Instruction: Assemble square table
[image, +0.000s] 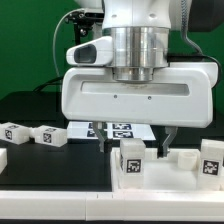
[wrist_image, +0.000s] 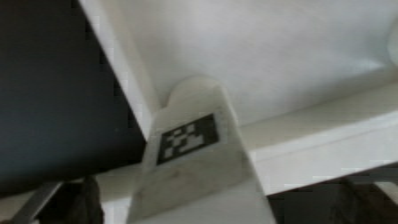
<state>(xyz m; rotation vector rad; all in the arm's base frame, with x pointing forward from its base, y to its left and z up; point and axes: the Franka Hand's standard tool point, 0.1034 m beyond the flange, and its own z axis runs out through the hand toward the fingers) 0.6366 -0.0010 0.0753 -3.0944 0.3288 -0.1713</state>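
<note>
The gripper (image: 138, 150) hangs low over the square table top (image: 160, 177). Its two dark fingers (image: 110, 148) are spread wide. One upright table leg (image: 131, 162) stands between them. In the exterior view there is free space between this leg and each finger, so the hand pinches nothing.

The wrist view looks down along the same leg (wrist_image: 187, 140). It rises from the white top (wrist_image: 267, 60), close to the edge where the top meets the black table surface (wrist_image: 54, 80). The black-and-white tag of the leg faces the camera. The dark fingertips (wrist_image: 50, 205) show only at the border of this picture, one on each side of the leg and apart from it. Whether the leg is fully screwed into its corner hole, I cannot tell.

One more white leg stands upright on the same top, outside the fingers, toward the exterior view's right. A short round socket is just beside the nearer finger. The tagged leg (image: 211, 160) is farther out, near the picture's border.

On the other side of the hand, well apart from it, two loose legs (image: 17, 133) (image: 47, 135) lie on the black surface. Behind the hand, partly hidden by its wide white body, the marker board (image: 115, 128) lies flat on the table.
</note>
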